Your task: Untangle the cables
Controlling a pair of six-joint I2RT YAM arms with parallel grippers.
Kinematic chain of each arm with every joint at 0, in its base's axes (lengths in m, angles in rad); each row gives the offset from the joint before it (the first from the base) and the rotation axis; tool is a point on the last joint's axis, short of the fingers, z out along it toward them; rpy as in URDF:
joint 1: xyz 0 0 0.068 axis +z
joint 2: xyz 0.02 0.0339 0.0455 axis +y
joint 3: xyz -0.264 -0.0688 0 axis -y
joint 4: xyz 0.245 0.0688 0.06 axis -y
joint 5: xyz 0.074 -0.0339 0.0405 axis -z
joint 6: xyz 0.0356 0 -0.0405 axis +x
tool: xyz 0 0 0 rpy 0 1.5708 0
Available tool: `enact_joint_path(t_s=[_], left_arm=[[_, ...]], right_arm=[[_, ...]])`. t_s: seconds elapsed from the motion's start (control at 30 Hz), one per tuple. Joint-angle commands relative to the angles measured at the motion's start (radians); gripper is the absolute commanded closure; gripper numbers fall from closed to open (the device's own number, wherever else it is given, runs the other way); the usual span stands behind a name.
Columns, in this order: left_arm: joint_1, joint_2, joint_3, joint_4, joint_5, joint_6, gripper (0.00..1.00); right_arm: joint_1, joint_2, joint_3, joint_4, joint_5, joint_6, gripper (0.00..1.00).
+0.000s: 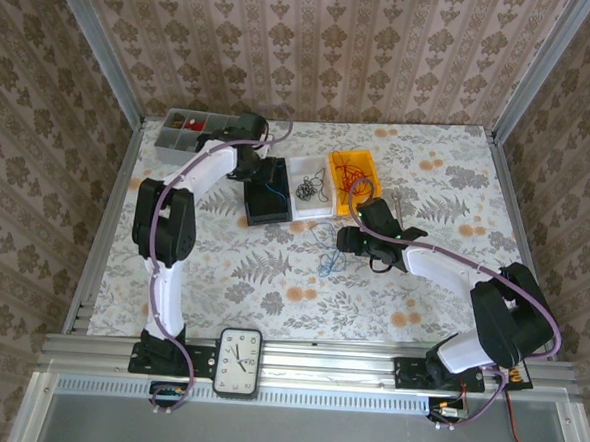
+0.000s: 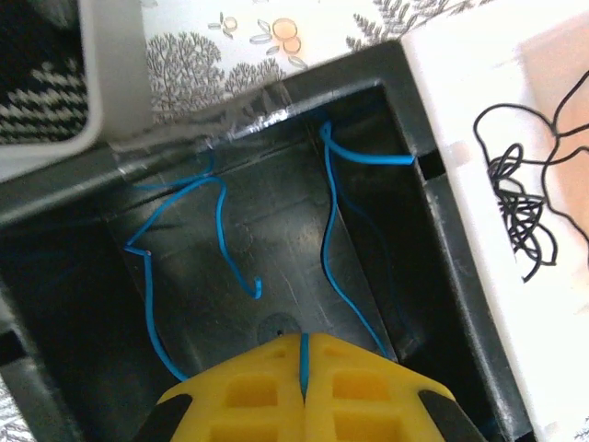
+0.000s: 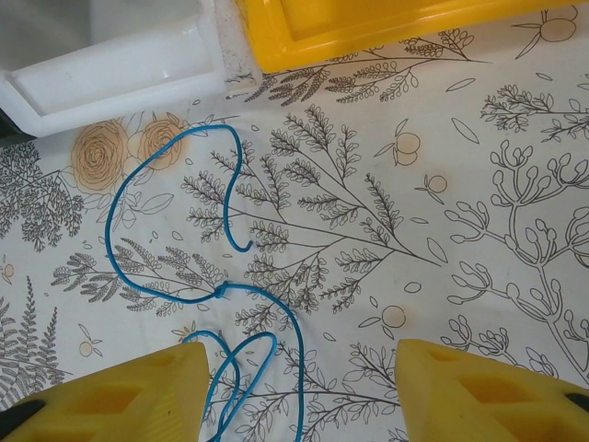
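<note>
Yellow fingers (image 2: 248, 396) of left gripper (image 2: 304, 341) are pinching a blue cable (image 2: 329, 258) over the black bin (image 2: 276, 212), probably to sort it there. Its long axis is running from the pinch toward the bin's far wall. Right of the bin, right gripper (image 3: 299, 359) is standing wide over a second blue cable (image 3: 115, 230) on the table (image 3: 479, 230), ready for picking. This cable is looping away from the jaws, roughly toward the bin.

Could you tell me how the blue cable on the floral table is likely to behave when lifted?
The blue cable is thin and lies in loose curls, so it will probably flop and dangle. Being so slender, it is likely very light. Its loops cross, so they may snag and lift together.
</note>
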Motion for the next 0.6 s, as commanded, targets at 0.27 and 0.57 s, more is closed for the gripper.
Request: enact_joint_path(t_s=[0.27, 0.57], left_arm=[[-0.042, -0.103, 0.087, -0.008, -0.106, -0.043, 0.35], [-0.024, -0.301, -0.123, 0.116, -0.25, -0.106, 0.22]], right_arm=[[0.018, 0.037, 0.038, -0.042, -0.046, -0.066, 0.36], [0.089, 0.172, 0.127, -0.154, -0.078, -0.138, 0.28]])
